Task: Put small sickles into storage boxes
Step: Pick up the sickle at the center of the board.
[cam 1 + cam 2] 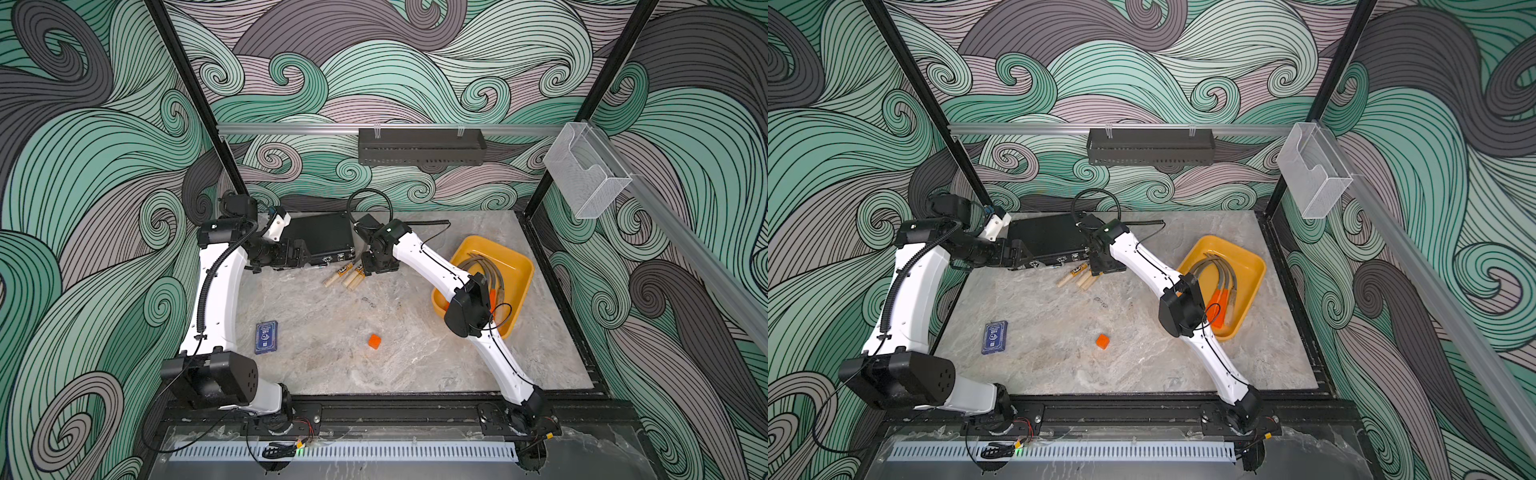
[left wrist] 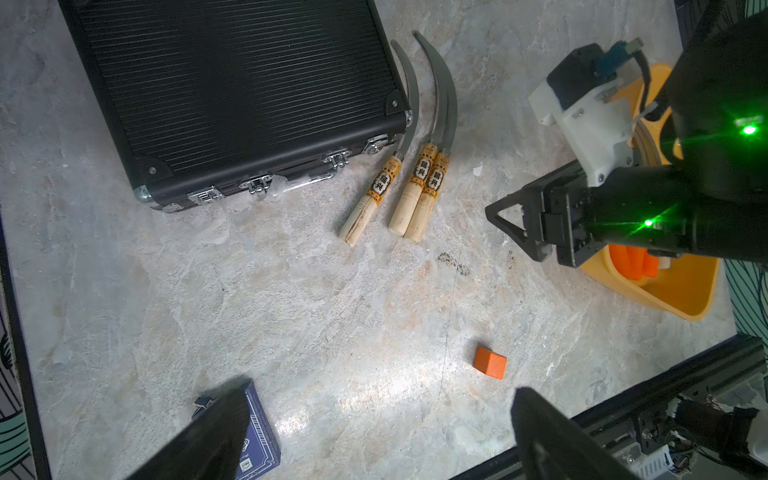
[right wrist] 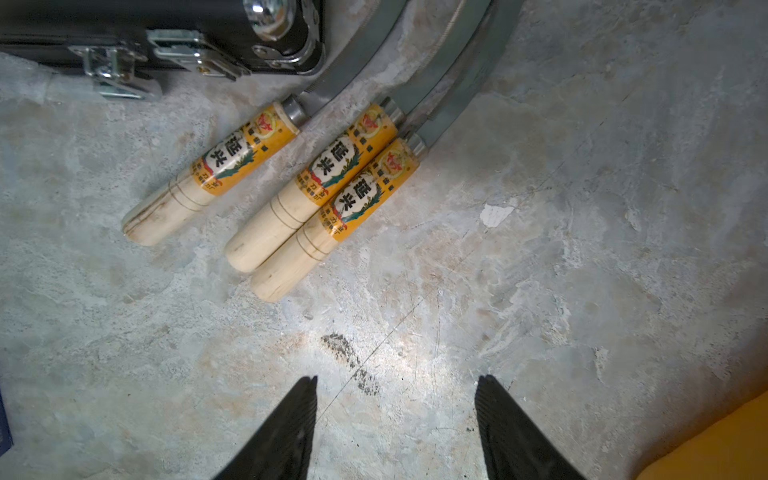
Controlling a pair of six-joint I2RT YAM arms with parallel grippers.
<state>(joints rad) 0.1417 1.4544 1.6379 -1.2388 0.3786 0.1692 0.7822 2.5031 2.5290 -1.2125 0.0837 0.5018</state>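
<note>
Right gripper: jaws apart and empty, hovering over bare desk just short of the wooden handle ends.
Left gripper: spread wide and empty, held high beside the black case.
Sickles to move: three wooden-handled sickles lie on the desk by the case, not yet stored.
Sickles stored: several lie in the yellow tray on the right side of the desk, orange handles toward the near wall.
Risk, double pick: two of the handles lie touching side by side. Jaws coming down on one could pinch both or shove the neighbour away.
Risk, rolling: the handles are round, so an off-centre squeeze would likely roll one out of the jaws.
Risk, snag at the case: the single sickle's blade runs just beside the case corner. I cannot tell whether they touch, and a sideways pull may catch there.
Risk, close blades: the pair's blades run close side by side, so lifting one may drag the other.
Risk, swing: held by the handle, the curved blade probably tips down and could hook the tray rim or the blades already inside.
Risk, stray items: the orange cube and the blue card box lie well apart from the path, so they are a small worry.
</note>
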